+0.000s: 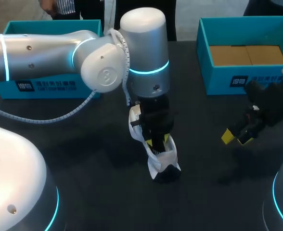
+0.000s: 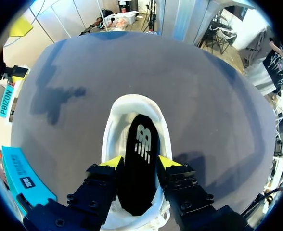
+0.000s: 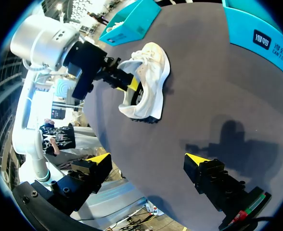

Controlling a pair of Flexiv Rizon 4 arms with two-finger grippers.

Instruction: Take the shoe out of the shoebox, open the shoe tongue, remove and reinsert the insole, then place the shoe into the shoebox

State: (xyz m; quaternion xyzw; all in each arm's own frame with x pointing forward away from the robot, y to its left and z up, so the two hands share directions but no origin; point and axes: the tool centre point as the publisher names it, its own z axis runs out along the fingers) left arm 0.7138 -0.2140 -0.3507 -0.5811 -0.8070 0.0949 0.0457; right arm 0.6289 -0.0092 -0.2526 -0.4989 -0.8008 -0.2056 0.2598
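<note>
Head view: the white shoe (image 1: 163, 161) sits mid-tabletop (image 1: 83, 159), toward the near edge, with its long axis running far to near. The left gripper (image 1: 157, 143) reaches into it from above. The right gripper (image 1: 237, 136) hangs by the right edge, fingers apart. The teal shoebox (image 1: 247, 79) at the far right corner bears a small printed label.

Left wrist view: the heel points away from the gripper, whose fingers clamp the black insole (image 2: 140, 144) with its white logo.

Right wrist view: the shoe lies ahead, between spread fingers.

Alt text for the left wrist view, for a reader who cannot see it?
The left pincer grips a black insole from both sides, its yellow fingertips inside a white shoe lying on the dark table. The corner of a teal box shows beside the pincer.
</note>
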